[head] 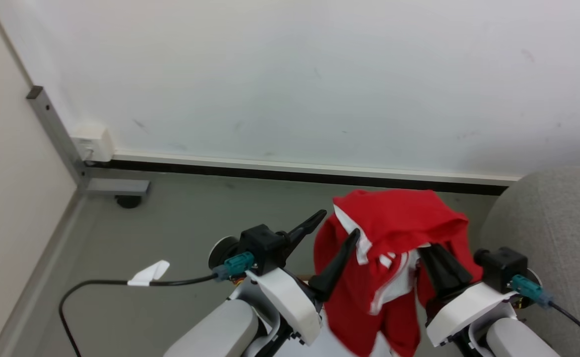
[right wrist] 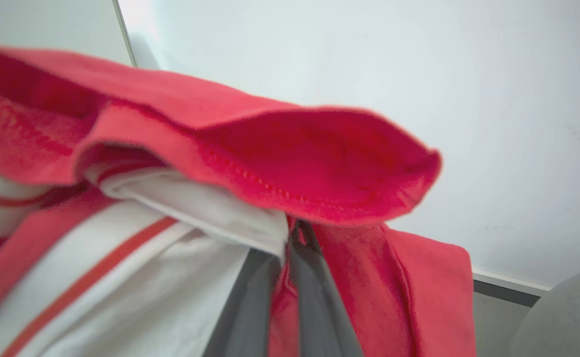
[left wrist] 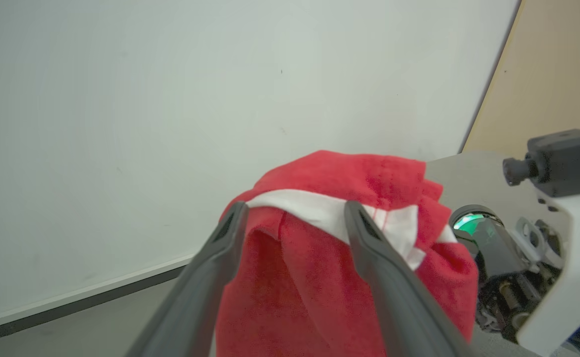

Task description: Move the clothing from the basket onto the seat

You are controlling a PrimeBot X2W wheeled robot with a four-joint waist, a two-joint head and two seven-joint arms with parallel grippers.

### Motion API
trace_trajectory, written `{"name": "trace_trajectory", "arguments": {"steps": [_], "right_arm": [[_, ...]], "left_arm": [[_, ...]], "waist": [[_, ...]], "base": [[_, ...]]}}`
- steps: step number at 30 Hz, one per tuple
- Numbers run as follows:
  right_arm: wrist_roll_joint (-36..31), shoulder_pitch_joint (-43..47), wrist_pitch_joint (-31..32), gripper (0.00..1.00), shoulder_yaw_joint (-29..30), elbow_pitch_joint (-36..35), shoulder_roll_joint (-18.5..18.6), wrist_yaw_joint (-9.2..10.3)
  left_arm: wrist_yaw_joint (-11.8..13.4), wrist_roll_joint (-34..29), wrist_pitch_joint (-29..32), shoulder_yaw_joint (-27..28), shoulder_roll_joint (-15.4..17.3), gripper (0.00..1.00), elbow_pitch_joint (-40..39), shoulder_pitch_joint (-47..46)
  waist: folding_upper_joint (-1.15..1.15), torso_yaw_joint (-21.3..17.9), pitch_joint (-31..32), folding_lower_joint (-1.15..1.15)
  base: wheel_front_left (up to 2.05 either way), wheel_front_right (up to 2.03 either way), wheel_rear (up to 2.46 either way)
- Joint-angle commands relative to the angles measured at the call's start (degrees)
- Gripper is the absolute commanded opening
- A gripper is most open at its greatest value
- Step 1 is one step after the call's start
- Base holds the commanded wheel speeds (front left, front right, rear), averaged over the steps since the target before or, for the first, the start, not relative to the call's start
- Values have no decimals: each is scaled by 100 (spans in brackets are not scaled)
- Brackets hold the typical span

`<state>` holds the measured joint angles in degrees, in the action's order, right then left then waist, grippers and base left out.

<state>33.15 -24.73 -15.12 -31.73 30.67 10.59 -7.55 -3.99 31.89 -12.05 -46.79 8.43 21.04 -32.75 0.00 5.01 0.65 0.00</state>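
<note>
The red clothing [head: 394,218] with white stripe trim hangs in the air, draped over my right gripper [head: 436,253], which is shut on it. In the right wrist view the two fingers [right wrist: 314,292] press together under a fold of the clothing [right wrist: 319,158]. My left gripper [head: 337,227] stands open just left of the garment, its inner finger against the white trim. The left wrist view has the clothing [left wrist: 339,173] beyond the spread fingers [left wrist: 369,248]. The grey seat [head: 557,223] lies at the right. The basket is partly in view under the clothing.
A white wall with a dark baseboard [head: 294,171] runs across ahead. At the left are a beige partition, a metal post [head: 54,129] with a white box [head: 94,144], and a black cable [head: 96,283] with a white tag, running from my left gripper above the grey floor.
</note>
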Motion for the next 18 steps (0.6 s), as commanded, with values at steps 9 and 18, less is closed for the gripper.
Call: {"name": "trace_trajectory", "arguments": {"steps": [9, 18], "right_arm": [[-279, 158, -5, 0, 721, -550, 276, 12], [-612, 288, -5, 0, 1323, -1209, 493, 12]], "left_arm": [[53, -155, -197, -35, 127, 100, -254, 232], [80, -180, -269, 32, 121, 100, -351, 320]], "waist": [[0, -764, -95, 0], [0, -1668, -200, 0]], "base": [[0, 0, 0], [0, 0, 0]]}}
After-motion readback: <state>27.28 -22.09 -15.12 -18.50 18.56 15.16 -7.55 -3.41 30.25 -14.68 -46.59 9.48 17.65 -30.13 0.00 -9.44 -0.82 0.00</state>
